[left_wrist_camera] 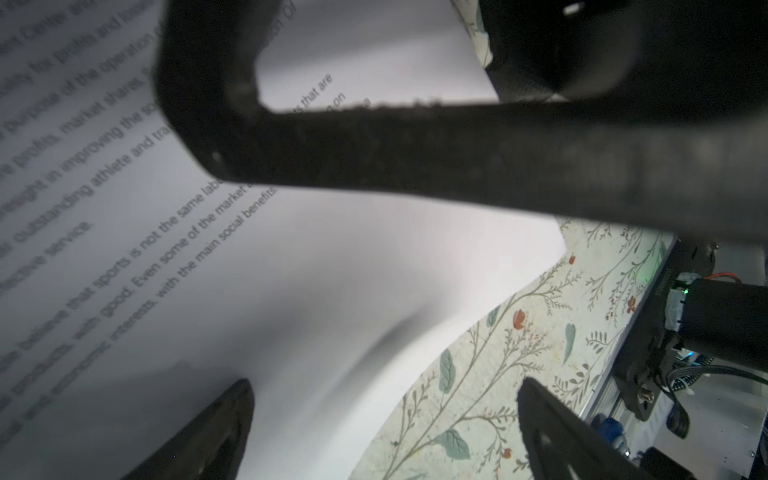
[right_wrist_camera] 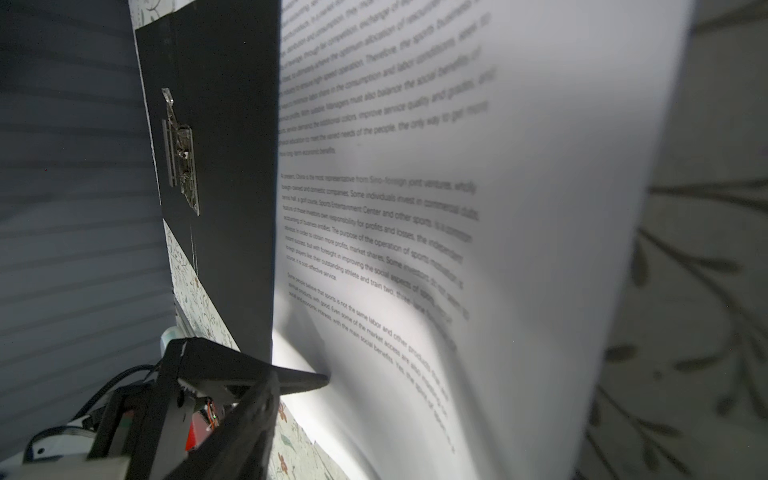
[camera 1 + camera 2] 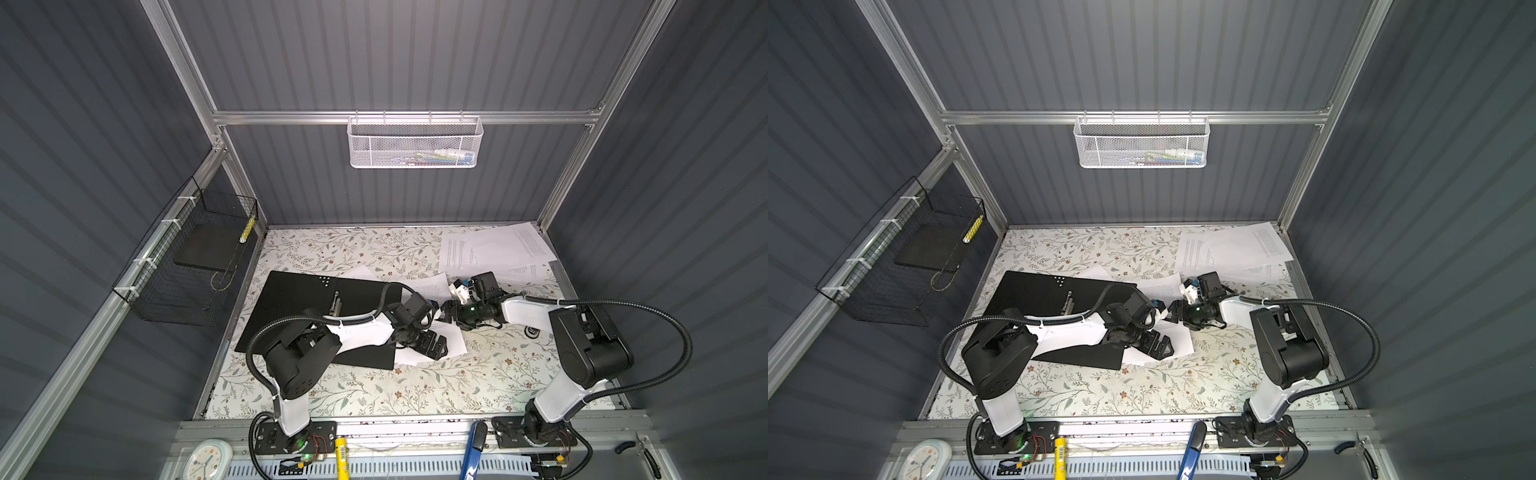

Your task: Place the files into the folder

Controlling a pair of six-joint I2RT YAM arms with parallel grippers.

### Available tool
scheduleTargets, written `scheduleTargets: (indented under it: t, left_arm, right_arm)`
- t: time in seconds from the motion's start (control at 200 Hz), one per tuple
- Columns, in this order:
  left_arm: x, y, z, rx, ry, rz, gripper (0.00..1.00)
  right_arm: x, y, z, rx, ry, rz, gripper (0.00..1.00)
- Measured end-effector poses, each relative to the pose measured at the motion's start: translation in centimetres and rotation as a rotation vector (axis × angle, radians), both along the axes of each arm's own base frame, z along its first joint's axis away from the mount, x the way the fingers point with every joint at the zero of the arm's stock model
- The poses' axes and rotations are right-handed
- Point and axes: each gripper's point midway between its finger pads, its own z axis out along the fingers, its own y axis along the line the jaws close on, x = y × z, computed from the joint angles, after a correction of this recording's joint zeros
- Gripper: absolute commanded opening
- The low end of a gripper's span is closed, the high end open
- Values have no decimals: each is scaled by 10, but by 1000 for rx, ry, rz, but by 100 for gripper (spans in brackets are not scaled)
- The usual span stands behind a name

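The folder point(image 3: 299, 299) point(image 3: 1034, 291) lies open on the left of the table, black inside up, with a metal clip point(image 3: 336, 305) in it. A printed sheet of the files point(image 3: 455, 345) point(image 3: 1179, 340) lies against its right edge. My left gripper point(image 3: 436, 347) point(image 1: 386, 436) hovers open over that sheet's near edge. My right gripper point(image 3: 446, 311) point(image 3: 1173, 311) faces it from the right. In the right wrist view the sheet point(image 2: 457, 249) curls up between the jaws. One finger point(image 2: 249, 415) stands wide of it and the other is hidden. More files point(image 3: 494, 249) lie at the back right.
A white mesh basket point(image 3: 415, 143) hangs on the back rail. A black wire basket point(image 3: 187, 257) is fixed to the left wall. On the front ledge are a clock point(image 3: 208, 459), a yellow marker point(image 3: 341, 457) and a blue tool point(image 3: 473, 449). A small dark ring point(image 3: 532, 331) lies under the right arm.
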Motion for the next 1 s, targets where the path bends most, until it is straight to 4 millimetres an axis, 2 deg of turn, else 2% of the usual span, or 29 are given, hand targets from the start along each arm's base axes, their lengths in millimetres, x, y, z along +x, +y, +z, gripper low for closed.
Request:
scheduleTargets:
  t: [0.11, 0.235, 0.425, 0.5, 0.595, 0.65, 0.715, 0.825, 0.895, 1.0]
  left_arm:
    - [0, 0, 0, -1, -1, 0, 100]
    - [0, 0, 0, -4, -3, 0, 100]
    - [1, 2, 1, -8, 1, 3, 100]
    - [2, 5, 3, -10, 14, 10, 100]
    - [2, 7, 13, -31, 29, 9, 100]
    - [4, 6, 28, -63, 23, 10, 100]
    - [7, 2, 54, -116, -5, 16, 100]
    - [18, 2, 116, -207, -122, 55, 100]
    - [23, 15, 149, -232, -208, 111, 100]
    - [25, 44, 181, -229, -297, 204, 100]
  right_arm:
    - [0, 0, -1, 1, 3, -1, 56]
    - [0, 0, 0, 3, 2, -1, 42]
    - [0, 0, -1, 2, 5, -6, 7]
    - [1, -1, 2, -3, -3, -11, 0]
    - [0, -3, 10, -2, -21, -29, 0]
    - [1, -6, 19, -2, -48, -43, 0]
    - [0, -9, 29, 0, -77, -58, 0]
    - [-1, -17, 46, -2, -125, -105, 0]
    - [-2, -21, 58, 0, -155, -135, 0]
    - [-4, -22, 77, -6, -207, -165, 0]
